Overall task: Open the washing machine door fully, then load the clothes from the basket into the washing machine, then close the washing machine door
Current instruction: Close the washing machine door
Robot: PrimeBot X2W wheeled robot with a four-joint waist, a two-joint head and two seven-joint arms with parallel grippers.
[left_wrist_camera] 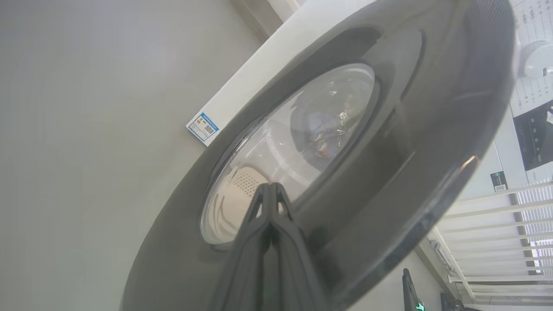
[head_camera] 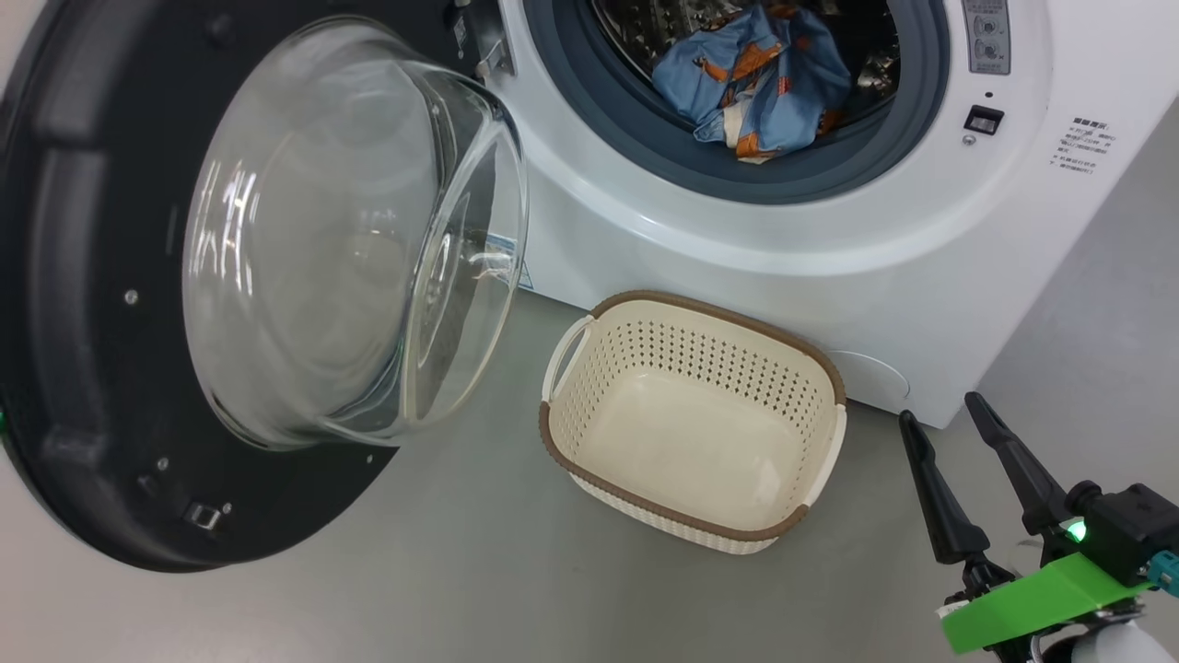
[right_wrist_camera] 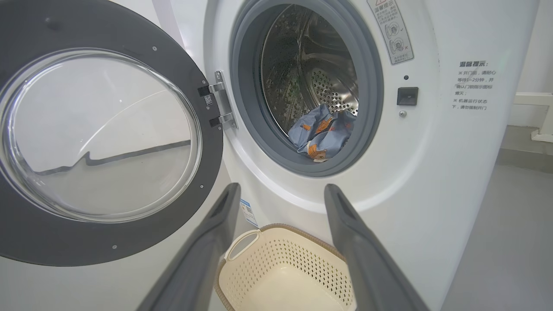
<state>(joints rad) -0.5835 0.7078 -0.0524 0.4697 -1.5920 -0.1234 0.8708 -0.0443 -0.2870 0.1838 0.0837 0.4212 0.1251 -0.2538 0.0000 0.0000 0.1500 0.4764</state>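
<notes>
The washing machine door (head_camera: 83, 276) stands swung open at the left, its clear glass bowl facing me. In the drum of the white washing machine (head_camera: 737, 239) lie the light blue printed clothes (head_camera: 755, 78), also seen as clothes (right_wrist_camera: 322, 134) low in the drum in the right wrist view. The cream basket (head_camera: 700, 359) sits empty on the floor before the machine. My right gripper (head_camera: 939, 414) hovers open and empty to the right of the basket. My left gripper (left_wrist_camera: 270, 186) is shut and empty, its tips close to the outer face of the door (left_wrist_camera: 389, 151).
The grey floor (head_camera: 461, 571) runs around the basket and under the door. The door's latch socket (head_camera: 983, 120) sits right of the drum opening. A blue sticker (left_wrist_camera: 202, 127) marks the machine's lower front. A white railing (left_wrist_camera: 497, 216) stands beyond the door.
</notes>
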